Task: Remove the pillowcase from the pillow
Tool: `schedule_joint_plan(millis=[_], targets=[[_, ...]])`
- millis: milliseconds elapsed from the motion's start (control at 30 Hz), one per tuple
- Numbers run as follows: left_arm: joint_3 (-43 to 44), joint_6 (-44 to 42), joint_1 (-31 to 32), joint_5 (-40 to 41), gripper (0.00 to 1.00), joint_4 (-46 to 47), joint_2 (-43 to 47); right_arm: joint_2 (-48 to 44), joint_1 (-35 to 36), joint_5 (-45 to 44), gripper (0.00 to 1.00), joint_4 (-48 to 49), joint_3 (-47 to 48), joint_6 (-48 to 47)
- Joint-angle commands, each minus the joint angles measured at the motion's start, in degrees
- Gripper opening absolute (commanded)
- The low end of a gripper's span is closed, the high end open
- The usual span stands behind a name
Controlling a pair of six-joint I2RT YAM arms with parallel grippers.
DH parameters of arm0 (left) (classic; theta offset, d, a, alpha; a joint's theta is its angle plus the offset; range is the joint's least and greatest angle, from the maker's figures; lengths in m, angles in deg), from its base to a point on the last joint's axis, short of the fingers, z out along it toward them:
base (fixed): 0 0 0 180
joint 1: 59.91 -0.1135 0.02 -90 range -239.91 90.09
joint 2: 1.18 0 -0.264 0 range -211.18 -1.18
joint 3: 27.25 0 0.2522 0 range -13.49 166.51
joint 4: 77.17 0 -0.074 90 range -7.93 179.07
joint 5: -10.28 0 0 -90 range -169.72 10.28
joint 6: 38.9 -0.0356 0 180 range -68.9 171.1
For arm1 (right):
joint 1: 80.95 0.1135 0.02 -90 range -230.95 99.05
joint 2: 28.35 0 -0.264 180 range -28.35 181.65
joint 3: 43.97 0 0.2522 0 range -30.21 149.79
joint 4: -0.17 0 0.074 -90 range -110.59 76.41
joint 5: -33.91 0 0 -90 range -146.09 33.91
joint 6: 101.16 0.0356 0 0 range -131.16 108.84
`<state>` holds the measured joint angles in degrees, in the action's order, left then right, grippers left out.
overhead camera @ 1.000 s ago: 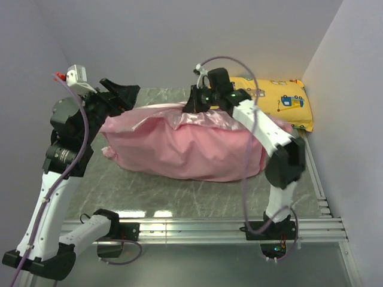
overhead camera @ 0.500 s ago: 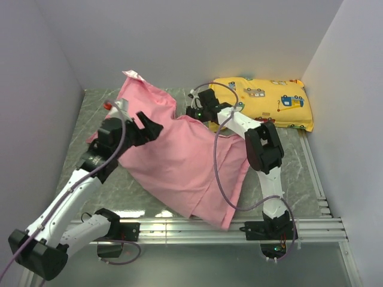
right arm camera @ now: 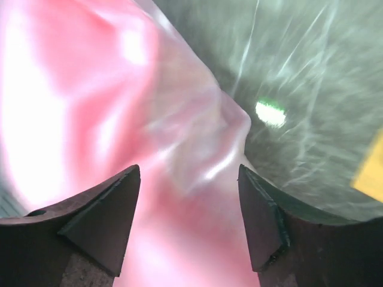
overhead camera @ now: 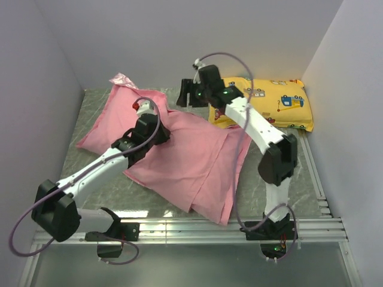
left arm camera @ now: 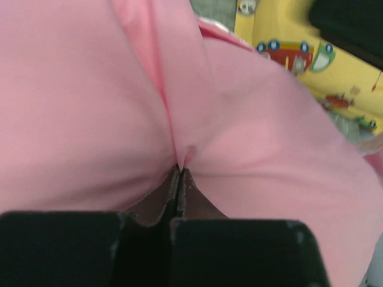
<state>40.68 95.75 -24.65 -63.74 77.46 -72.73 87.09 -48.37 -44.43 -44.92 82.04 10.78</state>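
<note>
The pink satin pillowcase lies spread over the marble table, fuller at the back left and flat toward the front right. No white of the pillow shows; it is hidden. My left gripper is above the table at the middle of the pink cloth. In the left wrist view its jaws are shut, with a thin fold of the pillowcase pinched at the tips of the left gripper. My right gripper hovers at the cloth's back edge. In the right wrist view the right gripper is open, with shiny pillowcase below it and nothing held.
A yellow cartoon-vehicle pillow lies at the back right, close behind the right arm, and shows as the yellow pillow in the left wrist view. Walls close the back and both sides. Marble table is bare at the right front, by an aluminium rail.
The left gripper moved right to the cloth's middle and shut on a fold. The right gripper opened, let go and drew back. The pillowcase settled flatter, its raised corner lower.
</note>
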Motion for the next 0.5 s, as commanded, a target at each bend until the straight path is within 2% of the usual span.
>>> schedule_joint_plan(millis=[0, 100, 133, 200, 233, 300, 400, 467], targets=[[5.14, 3.08, -4.75, 0.98, 0.0, 2.74, -3.33, -14.17, 0.12, -8.22, 0.74, 0.75, -0.35, 1.62], [8.84, 4.57, -8.01, -0.52, 0.01, 3.18, -4.83, -24.18, 0.29, -11.04, 0.75, 3.1, -10.79, 2.85], [10.5, 4.84, -8.63, -0.69, 0.01, 3.27, -5.35, -26.9, 0.38, -11.57, 0.76, 4.16, -18.04, 3.29], [13.57, 4.93, -9.95, -1.31, 0.01, 2.48, -6.06, -34.9, 0.56, -13.5, 0.76, 7.24, -26.16, 4.43], [14.64, 4.67, -10.13, -1.4, 0.01, 2.22, -6.84, -39.71, 0.47, -14.64, 0.76, 8.38, -33.95, 5.13], [17.09, 2.83, -10.48, -3.32, 0.0, 2.39, -7.72, -44.49, 0.47, -15.79, 0.76, 10.76, -44.68, 7.24], [19.82, -0.25, -10.39, -6.31, 0.0, 1.77, -9.57, -53.01, 0.38, -17.98, 0.77, 12.6, -55.86, 10.14], [20.71, -1.57, -9.96, -5.36, 0.01, -0.15, -10.54, -58.64, 0.38, -19.21, 0.78, 14.18, -60.46, 12.07]])
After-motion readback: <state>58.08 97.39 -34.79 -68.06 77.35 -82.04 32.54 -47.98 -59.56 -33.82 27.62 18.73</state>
